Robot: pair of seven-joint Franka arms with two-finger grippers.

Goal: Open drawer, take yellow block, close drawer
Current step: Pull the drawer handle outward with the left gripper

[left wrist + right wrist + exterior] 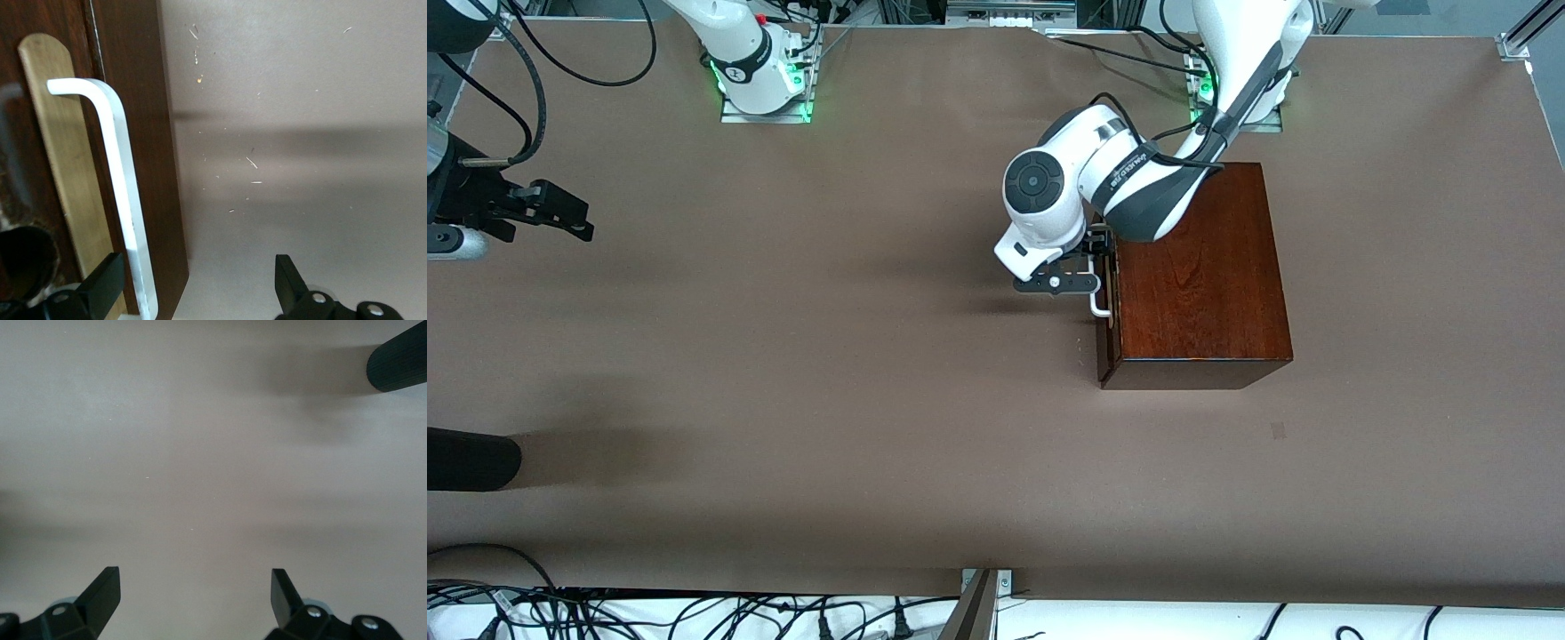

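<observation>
The right gripper [560, 213] waits with fingers spread wide over bare table, well apart from the wooden box [1200, 267] and toward the right arm's end. The left gripper [1096, 267], also wide, straddles the white handle [1100, 307] of the shut drawer [1108, 333]; opening is the step in hand. Next it must close on the handle and pull; the yellow block is unseen, presumably inside.

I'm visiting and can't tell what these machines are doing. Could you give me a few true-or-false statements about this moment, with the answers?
1. The drawer is shut. True.
2. The left hand is open at the white handle. True.
3. The left hand holds a yellow block. False: it holds nothing, and no block is visible.
4. The right hand grips the wooden box. False: it waits open over bare table at the right arm's end.
</observation>
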